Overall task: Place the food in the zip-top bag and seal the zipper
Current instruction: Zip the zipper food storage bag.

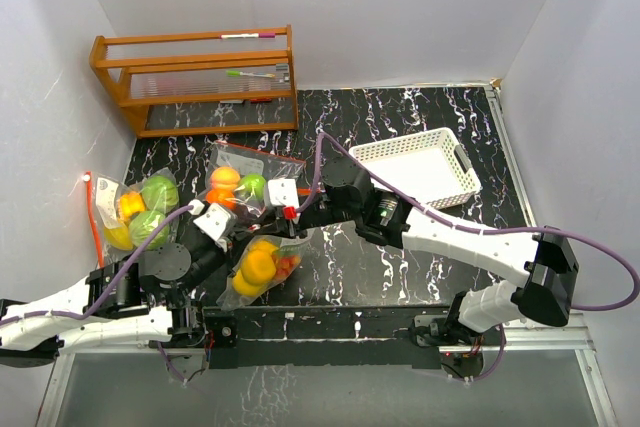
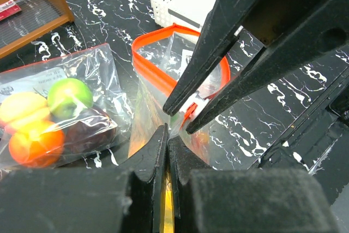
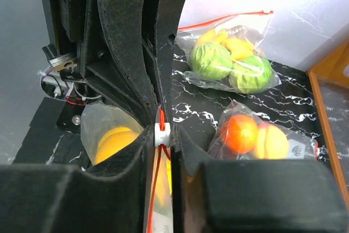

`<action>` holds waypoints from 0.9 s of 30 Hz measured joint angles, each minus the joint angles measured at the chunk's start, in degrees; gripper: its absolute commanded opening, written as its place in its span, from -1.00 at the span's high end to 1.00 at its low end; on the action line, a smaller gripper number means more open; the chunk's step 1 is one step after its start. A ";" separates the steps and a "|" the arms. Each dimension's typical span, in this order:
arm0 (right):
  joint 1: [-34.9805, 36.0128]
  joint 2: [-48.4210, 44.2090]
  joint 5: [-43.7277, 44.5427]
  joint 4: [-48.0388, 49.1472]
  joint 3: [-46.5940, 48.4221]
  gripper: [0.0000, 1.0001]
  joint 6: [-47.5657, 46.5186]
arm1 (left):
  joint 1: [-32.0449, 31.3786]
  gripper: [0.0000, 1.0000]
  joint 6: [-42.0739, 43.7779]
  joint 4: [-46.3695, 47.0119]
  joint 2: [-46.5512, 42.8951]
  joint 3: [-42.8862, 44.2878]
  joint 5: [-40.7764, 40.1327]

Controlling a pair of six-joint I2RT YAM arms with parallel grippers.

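Step in hand: sealing. The food (image 1: 260, 267) is already lying inside the bag (image 2: 143, 118), which is hanging above the table (image 1: 400, 267) between the two arms with its orange zipper (image 2: 144, 65) gaping open. The left gripper (image 2: 167, 135) is clamping the bag's near top edge, with its jaws fully closed on the film. The right gripper (image 3: 162, 130) is pinching the white slider (image 2: 192, 103) just beside the left grip, with a finger pressing on each side of it.

Next move, as judged: the right gripper is to be drawing the slider along the track toward the far end, in line with the zipper. Meanwhile the left gripper is to be anchoring the near end and keeping the track taut and straight. A slack track or a tilted slider is likely to jam.

Writing: a printed panel (image 2: 11, 88) is showing on a neighbouring filled bag (image 2: 103, 61), but its print is too small to read. No brand is legible in any view.
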 measured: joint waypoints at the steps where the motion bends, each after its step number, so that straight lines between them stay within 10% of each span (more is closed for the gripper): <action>1: 0.00 0.00 0.09 -0.04 0.02 0.81 0.15 | 0.00 1.00 -0.02 0.00 0.00 -0.02 0.00; 27: -1.97 -0.13 1.07 -0.35 -0.48 0.84 1.11 | -0.02 1.00 -0.22 0.85 -6.97 -0.04 2.19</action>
